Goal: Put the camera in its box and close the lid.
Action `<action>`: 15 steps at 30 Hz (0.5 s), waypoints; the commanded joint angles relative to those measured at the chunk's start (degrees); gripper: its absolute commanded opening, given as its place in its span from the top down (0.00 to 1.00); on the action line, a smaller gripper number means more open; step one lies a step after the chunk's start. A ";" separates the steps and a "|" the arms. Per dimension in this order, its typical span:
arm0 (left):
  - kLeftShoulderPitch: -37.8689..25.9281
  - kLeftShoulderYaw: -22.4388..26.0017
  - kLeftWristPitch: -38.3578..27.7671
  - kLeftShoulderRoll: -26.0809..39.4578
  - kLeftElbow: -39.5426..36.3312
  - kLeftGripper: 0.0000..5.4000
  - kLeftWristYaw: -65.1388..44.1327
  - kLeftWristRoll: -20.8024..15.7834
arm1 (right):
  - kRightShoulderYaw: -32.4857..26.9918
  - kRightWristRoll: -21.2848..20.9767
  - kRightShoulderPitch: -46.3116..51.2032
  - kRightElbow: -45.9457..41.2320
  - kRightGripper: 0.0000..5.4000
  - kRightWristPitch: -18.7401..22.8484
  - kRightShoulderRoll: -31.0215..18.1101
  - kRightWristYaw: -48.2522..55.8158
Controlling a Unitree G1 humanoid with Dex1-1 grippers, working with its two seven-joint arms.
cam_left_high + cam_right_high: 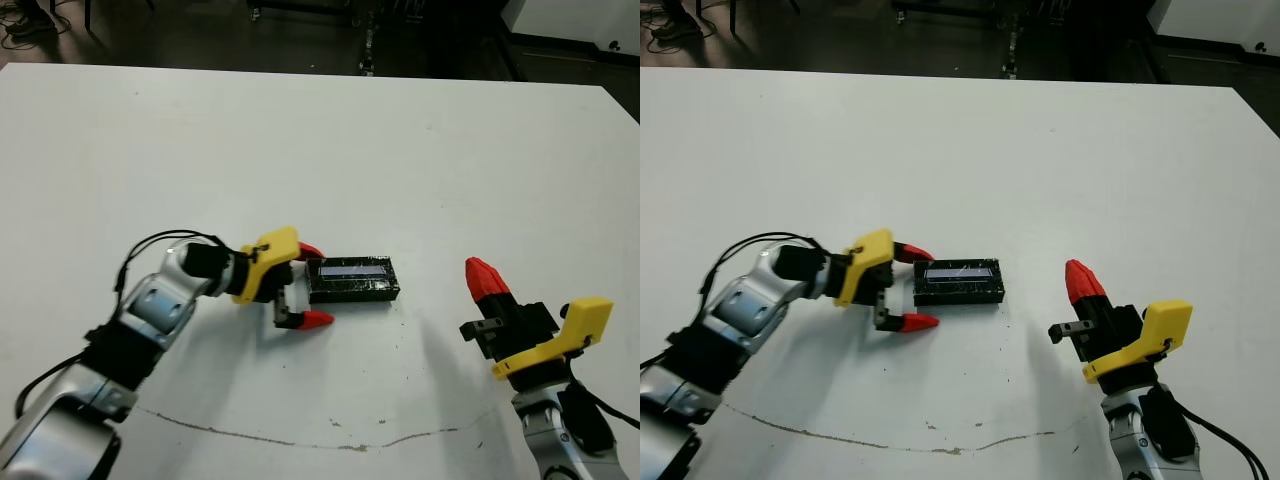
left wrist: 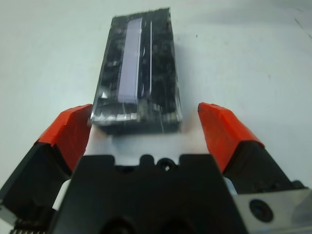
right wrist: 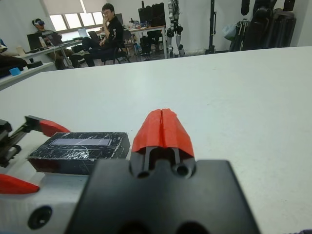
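Between the spread red fingers of the left gripper (image 1: 307, 285), at their tips, sits the short end of the box, the lid (image 1: 352, 278) already on it and nothing clamped. That lid is glossy and stiff, so probably slippery; a hold across the narrow sides, low on the rim, looks safest. No camera shows, presumably inside. Well off to its right, the right gripper (image 1: 484, 277) hangs pressed together, empty.
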 commanded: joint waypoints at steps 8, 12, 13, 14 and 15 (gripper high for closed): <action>4.24 3.16 1.17 5.39 1.87 0.00 0.78 0.57 | -0.35 0.29 0.07 0.60 1.00 -0.11 -0.53 0.56; 4.17 7.00 4.02 5.73 0.83 0.00 2.04 -1.74 | -0.36 -0.15 0.21 -0.07 1.00 0.47 -0.60 -0.18; 4.04 7.88 4.82 5.95 0.25 0.00 2.05 -2.38 | -0.37 -0.05 0.24 -0.17 1.00 0.56 -0.59 -0.23; 3.81 8.95 5.94 6.42 -0.93 0.00 2.09 -3.09 | -0.39 0.18 0.22 -0.18 1.00 0.61 -0.56 -0.19; 3.41 10.00 7.46 7.04 -2.47 0.00 2.15 -3.78 | -0.39 0.38 0.15 -0.16 1.00 0.66 -0.51 -0.18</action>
